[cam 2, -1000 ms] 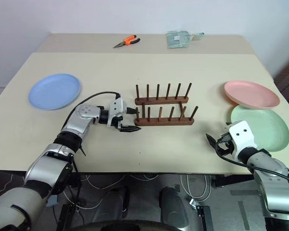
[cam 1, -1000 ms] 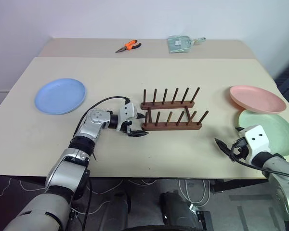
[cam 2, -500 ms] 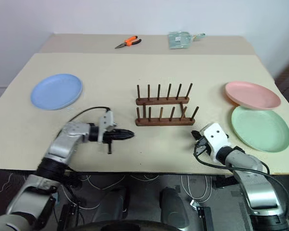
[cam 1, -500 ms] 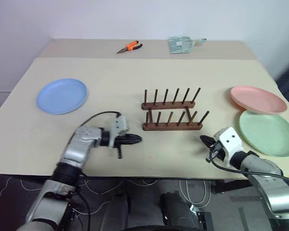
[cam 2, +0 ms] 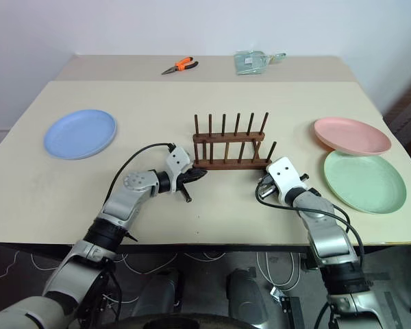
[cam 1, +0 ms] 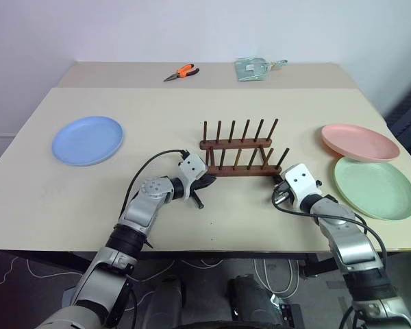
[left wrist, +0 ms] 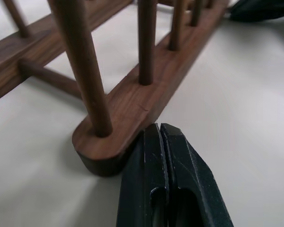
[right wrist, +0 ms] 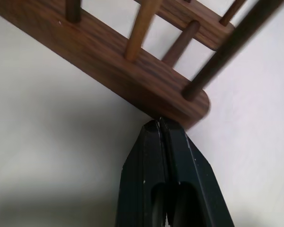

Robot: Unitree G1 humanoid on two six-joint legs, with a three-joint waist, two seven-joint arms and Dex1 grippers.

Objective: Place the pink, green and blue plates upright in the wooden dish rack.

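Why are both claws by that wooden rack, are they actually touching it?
Touching, both. In each wrist view, the shut left gripper meets one end of the wooden dish rack's near rail, and the shut right gripper meets the other.

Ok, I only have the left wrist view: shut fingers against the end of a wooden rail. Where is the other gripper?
Observer: The right gripper sits at the opposite end of the rack, fingers shut, tips against the near rail's corner.
Operator: Any plates in the rack yet?
Observer: None. The blue plate lies flat on the table to the robot's left of the rack.
Operator: And the other two?
Observer: The pink plate and green plate lie flat to the right of the rack, pink farther from the robot.
Operator: My gripper, seen from above?
Observer: The left gripper is at the rack's near left corner.
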